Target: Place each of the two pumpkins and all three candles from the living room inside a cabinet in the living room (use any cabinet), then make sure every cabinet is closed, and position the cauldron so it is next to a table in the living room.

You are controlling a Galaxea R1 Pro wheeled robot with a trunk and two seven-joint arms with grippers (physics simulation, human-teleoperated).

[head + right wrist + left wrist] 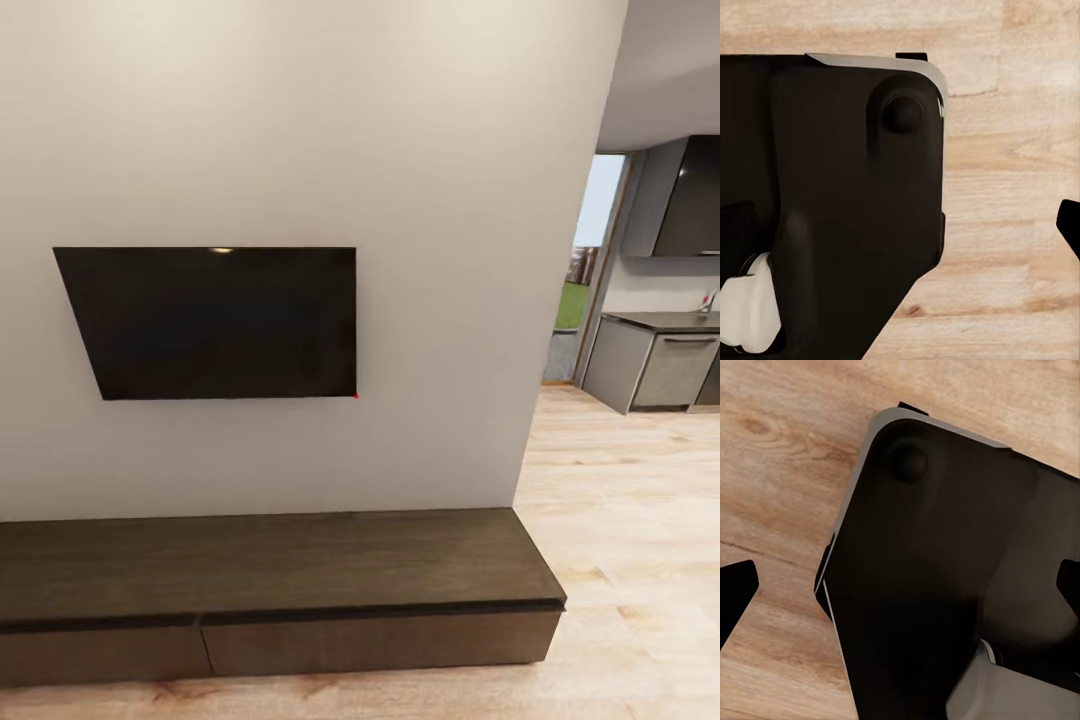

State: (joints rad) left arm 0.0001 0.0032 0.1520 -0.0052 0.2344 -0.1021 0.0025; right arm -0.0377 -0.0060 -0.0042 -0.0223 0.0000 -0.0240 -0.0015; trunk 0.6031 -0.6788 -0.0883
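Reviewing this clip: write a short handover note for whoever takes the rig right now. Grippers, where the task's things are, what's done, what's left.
Left gripper: open, empty, hanging over the robot's base and wood floor.
Right gripper: open, empty, same pose.
Cabinet: straight ahead under the wall TV; both visible drawer fronts shut, top bare.
Kitchen lies through the opening at right.
Done: cannot tell from here.
Left: find the pumpkins, candles and cauldron, stow the small items, shut the drawers, set the cauldron by the table.
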